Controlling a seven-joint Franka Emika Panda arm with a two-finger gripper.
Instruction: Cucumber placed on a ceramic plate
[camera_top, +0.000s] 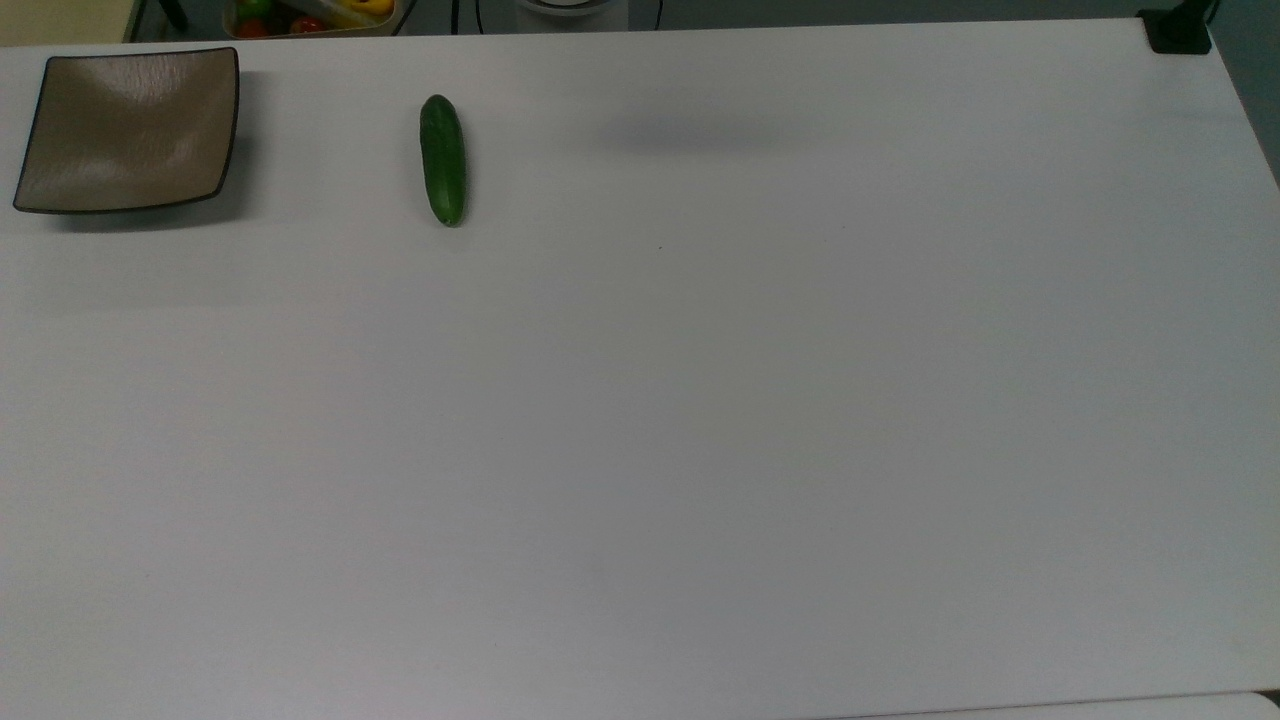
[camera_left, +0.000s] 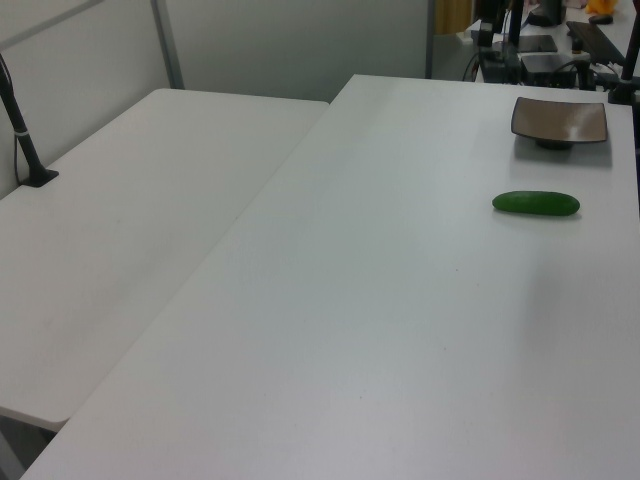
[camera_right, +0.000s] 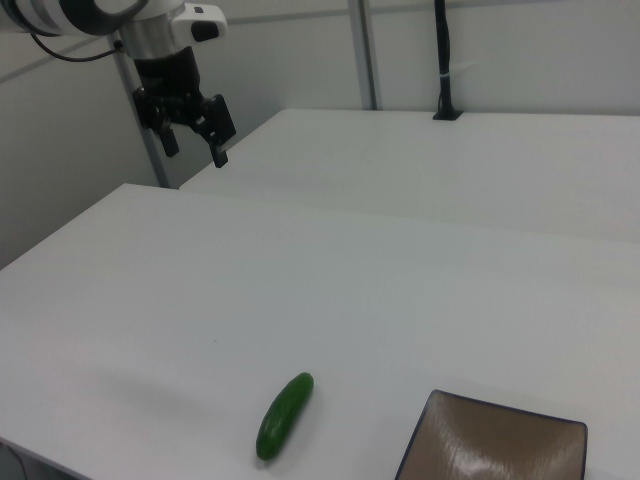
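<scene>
Cucumber: we see the cucumber (camera_top: 442, 160) lying flat on the white table (camera_top: 700, 420), untouched, its long axis running up and down in the top view.

Cucumber and plate: the cucumber sits to the top view's right of the plate (camera_top: 130, 130), near it but clearly apart, with a strip of bare table between them. In the right view the cucumber (camera_right: 284, 415) lies to the right view's left of the plate (camera_right: 490, 445); in the left view the cucumber (camera_left: 536, 203) is in front of the plate (camera_left: 560, 120).

Plate: square, brown, with a dark rim and raised corners, and we see nothing on it. It stands close to the table's corner at the top view's upper left.

Gripper: in the right view the gripper (camera_right: 192, 140) hangs high above the far side of the table, well apart from the cucumber. Its two fingers (camera_right: 218, 128) stand spread, with nothing between them.

Progress: we judge the task barely begun. Nothing is grasped and the cucumber is not on the plate.

What is left: as we read it, the whole job remains, namely reaching down to the cucumber, gripping it across its narrow width, carrying it to the plate and releasing it there.
</scene>
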